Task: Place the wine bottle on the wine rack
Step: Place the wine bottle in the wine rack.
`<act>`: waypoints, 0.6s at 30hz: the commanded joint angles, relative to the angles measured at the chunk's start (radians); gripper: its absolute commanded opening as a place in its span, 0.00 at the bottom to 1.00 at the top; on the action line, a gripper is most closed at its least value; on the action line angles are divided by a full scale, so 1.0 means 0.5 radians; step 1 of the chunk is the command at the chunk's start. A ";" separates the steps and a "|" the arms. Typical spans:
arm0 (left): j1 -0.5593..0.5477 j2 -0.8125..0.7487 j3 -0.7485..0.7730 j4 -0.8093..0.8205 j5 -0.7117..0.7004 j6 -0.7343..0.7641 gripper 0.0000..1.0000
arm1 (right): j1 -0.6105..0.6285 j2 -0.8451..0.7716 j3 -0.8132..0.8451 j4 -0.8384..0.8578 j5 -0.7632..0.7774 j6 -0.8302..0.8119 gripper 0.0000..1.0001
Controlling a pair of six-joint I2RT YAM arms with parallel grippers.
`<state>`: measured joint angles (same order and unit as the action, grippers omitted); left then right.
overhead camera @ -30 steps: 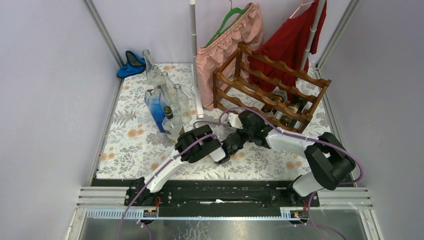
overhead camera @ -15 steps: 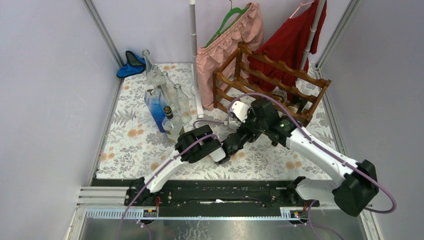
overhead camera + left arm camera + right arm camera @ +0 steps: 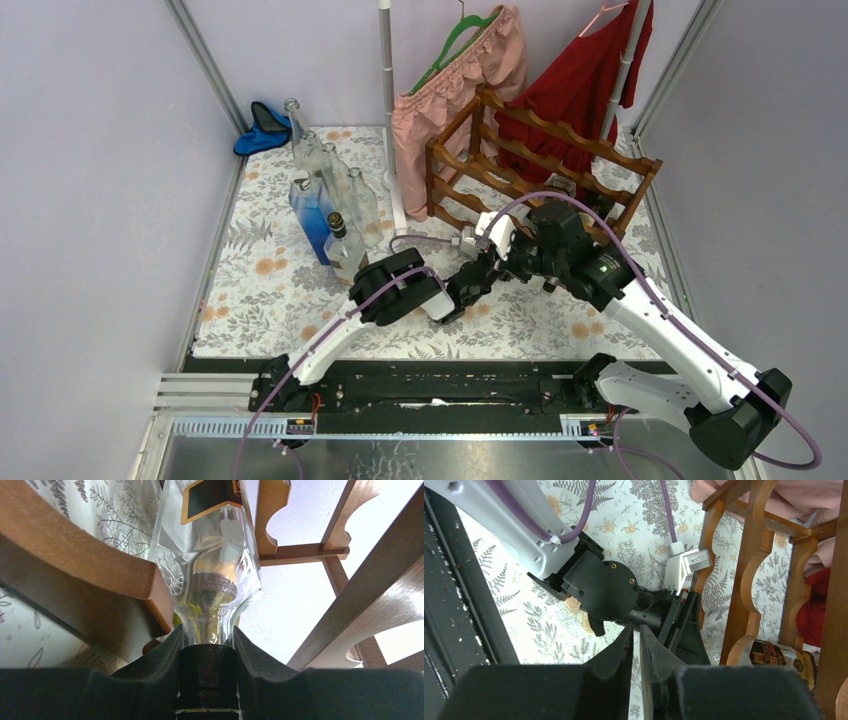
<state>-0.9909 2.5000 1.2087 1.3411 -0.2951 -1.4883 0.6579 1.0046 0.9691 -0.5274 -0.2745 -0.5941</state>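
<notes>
1. The left fingers (image 3: 167, 652) clamped the wine bottle (image 3: 210, 555) by its neck at centre frame, probably to steer its body between the wine rack (image 3: 100, 575) rails.
2. The right fingers (image 3: 616, 655), nearly together and empty, hovered above the left wrist.

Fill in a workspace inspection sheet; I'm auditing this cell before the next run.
Surface: floral mat over the table.
Job's things: wine bottle held by its neck, body among the wine rack rails.
Clutter: glass bottles standing far left; blue item in the corner.
Grippers: left gripper shut on the bottle neck; right gripper shut, empty, above the left arm's wrist.
Cables: purple cable runs along each arm.
Surroundings: pink garment and red garment hang behind the rack; lilac walls.
</notes>
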 commanded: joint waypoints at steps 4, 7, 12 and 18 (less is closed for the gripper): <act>0.018 -0.146 0.130 -0.005 0.052 0.142 0.21 | -0.083 -0.110 -0.012 0.019 -0.194 0.066 0.16; 0.017 -0.205 0.119 -0.113 0.048 0.277 0.22 | -0.108 -0.141 -0.026 0.029 -0.220 0.075 0.17; 0.015 -0.310 0.082 -0.281 0.013 0.468 0.24 | -0.145 -0.166 -0.033 0.031 -0.269 0.084 0.17; -0.008 -0.370 0.072 -0.378 -0.048 0.722 0.26 | -0.168 -0.172 -0.022 0.022 -0.294 0.084 0.17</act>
<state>-0.9874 2.3840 1.2339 1.0977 -0.2951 -1.2606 0.5861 0.9394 0.9508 -0.5331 -0.3866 -0.5667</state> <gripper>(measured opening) 0.399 0.169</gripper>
